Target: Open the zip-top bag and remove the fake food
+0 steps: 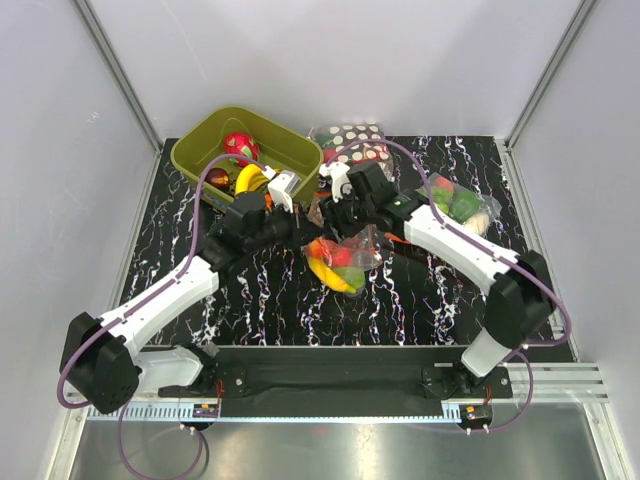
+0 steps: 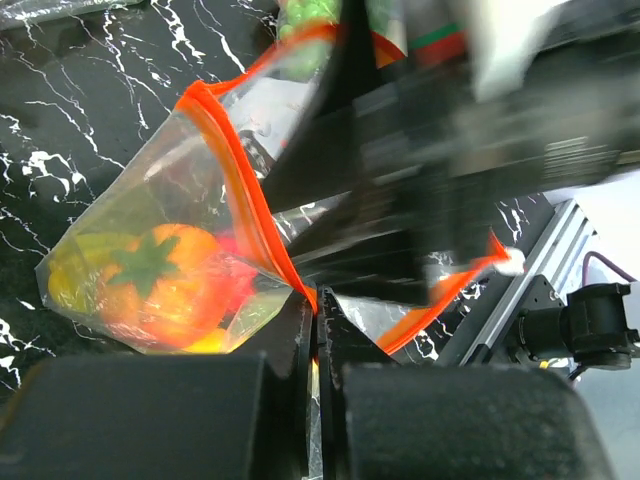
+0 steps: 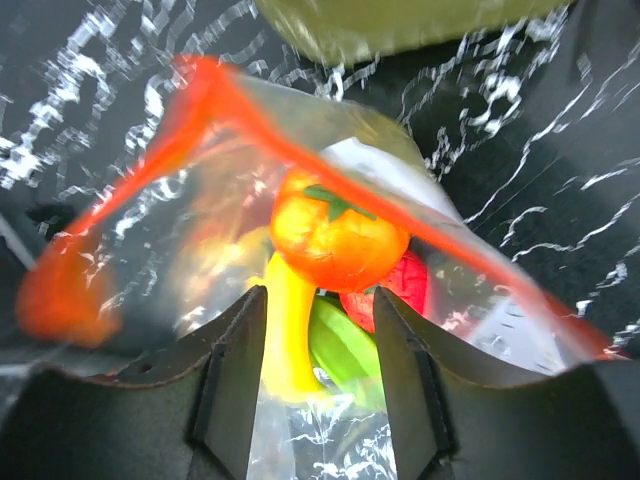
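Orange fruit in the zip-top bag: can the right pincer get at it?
Probably yes. The right pincer is open at the mouth of the zip-top bag with the orange fruit just ahead; the left pincer pinches the zip strip.

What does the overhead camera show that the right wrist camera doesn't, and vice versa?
Only overhead: the polka-dot bag at the back and the vegetable bag on the right. Only right wrist: the green stem on the orange fruit, between the open fingers of the right hand. Both: the zip-top bag with its orange zip strip, and the fake food inside.
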Robot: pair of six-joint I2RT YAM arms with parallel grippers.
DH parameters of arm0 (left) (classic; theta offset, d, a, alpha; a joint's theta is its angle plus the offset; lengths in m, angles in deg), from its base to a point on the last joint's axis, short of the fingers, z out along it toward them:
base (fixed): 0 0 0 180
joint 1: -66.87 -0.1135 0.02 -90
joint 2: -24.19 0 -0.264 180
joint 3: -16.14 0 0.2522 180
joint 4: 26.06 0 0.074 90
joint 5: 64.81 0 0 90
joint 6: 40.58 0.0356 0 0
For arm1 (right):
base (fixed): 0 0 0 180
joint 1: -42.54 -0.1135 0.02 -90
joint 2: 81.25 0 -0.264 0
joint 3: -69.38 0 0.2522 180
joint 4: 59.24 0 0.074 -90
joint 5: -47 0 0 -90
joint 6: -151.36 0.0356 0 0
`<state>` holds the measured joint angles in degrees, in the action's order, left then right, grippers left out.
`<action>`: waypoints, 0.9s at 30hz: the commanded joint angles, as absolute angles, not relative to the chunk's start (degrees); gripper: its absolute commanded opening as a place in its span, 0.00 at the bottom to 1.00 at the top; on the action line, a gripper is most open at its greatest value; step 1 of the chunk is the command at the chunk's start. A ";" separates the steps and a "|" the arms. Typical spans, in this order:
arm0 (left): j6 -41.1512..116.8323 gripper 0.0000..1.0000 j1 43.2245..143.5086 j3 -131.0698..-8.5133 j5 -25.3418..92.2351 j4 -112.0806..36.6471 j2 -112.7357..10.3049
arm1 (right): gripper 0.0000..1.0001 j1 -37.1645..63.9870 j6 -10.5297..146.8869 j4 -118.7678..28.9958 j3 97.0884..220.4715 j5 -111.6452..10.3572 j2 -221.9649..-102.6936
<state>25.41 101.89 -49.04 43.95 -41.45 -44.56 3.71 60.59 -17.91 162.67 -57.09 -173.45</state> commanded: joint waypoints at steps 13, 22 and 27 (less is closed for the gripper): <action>27.01 0.00 101.94 -50.62 46.28 -36.83 -43.31 | 0.66 4.75 62.77 -28.08 161.89 -65.41 -182.85; 26.48 0.00 101.94 -48.16 43.03 -38.59 -41.90 | 0.93 4.75 63.73 -26.76 161.55 -67.34 -185.57; 25.95 0.00 101.94 -46.49 42.85 -38.41 -41.46 | 1.00 4.04 64.44 -26.94 161.11 -67.70 -187.07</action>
<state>25.93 101.81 -47.07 43.99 -41.69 -43.16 5.02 63.58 -25.36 161.47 -65.55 -186.04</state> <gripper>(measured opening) 0.012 0.988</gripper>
